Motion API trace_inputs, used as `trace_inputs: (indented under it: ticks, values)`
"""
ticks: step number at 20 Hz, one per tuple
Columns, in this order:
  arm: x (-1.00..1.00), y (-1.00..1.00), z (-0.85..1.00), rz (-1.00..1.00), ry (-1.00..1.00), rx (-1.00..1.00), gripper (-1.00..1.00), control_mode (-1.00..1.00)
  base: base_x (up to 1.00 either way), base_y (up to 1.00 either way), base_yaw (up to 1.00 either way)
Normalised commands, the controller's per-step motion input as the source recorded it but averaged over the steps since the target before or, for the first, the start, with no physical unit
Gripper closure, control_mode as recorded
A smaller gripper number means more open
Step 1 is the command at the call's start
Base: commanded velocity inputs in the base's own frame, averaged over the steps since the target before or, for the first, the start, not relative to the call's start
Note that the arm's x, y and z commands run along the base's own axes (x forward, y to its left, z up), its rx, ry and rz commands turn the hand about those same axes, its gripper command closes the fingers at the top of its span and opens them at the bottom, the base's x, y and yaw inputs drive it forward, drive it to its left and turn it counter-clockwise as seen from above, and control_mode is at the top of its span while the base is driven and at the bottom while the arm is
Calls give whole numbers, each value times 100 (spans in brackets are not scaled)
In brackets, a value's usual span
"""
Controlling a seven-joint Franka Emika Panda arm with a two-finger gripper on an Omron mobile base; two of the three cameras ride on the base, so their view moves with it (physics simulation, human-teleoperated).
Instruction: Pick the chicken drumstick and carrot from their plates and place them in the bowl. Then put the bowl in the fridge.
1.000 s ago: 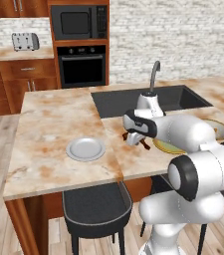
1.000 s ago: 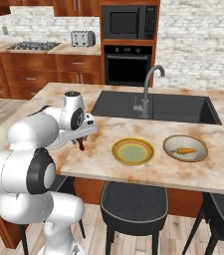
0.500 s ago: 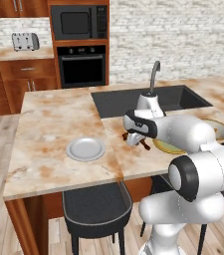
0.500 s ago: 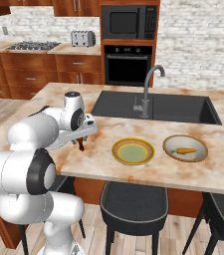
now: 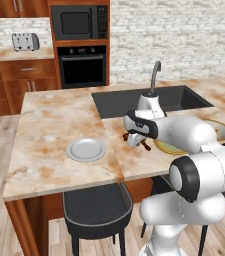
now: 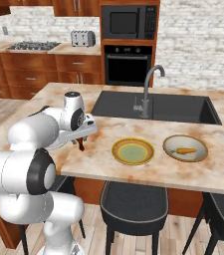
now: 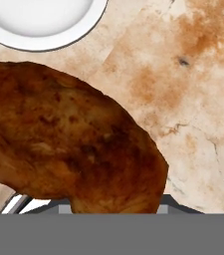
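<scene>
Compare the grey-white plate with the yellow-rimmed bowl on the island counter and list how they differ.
The grey-white plate is plain pale all over; the yellow-rimmed bowl has a yellow rim around a green centre. The grey-white plate lies to the arm's left, away from the sink; the yellow-rimmed bowl lies in front of the sink, next to the plate holding the carrot. Both are round, flat and hold no food.

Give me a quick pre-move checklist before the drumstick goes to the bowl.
1. Drumstick in gripper: ok, held clear of the counter.
2. Grey-white plate vacated: ok.
3. Bowl located: ok, the yellow-rimmed dish near the arm.
4. Carrot waiting on its plate: ok.
5. Path right along the counter: ok, nothing standing between.
6. Sink edge clearance: ok.
</scene>
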Motion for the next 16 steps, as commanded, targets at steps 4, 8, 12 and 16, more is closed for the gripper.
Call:
trace_inputs:
  ticks: [4, 8, 12, 16]
  values:
    - [0, 0, 0, 0, 0, 0, 100, 100, -25, -30, -17]
    - [0, 0, 0, 0, 0, 0, 100, 100, -2, -65, -19]
    - [0, 0, 0, 0, 0, 0, 100, 100, -3, -70, -15]
    - [0, 0, 0, 0, 0, 0, 100, 100, -6, -70, -5]
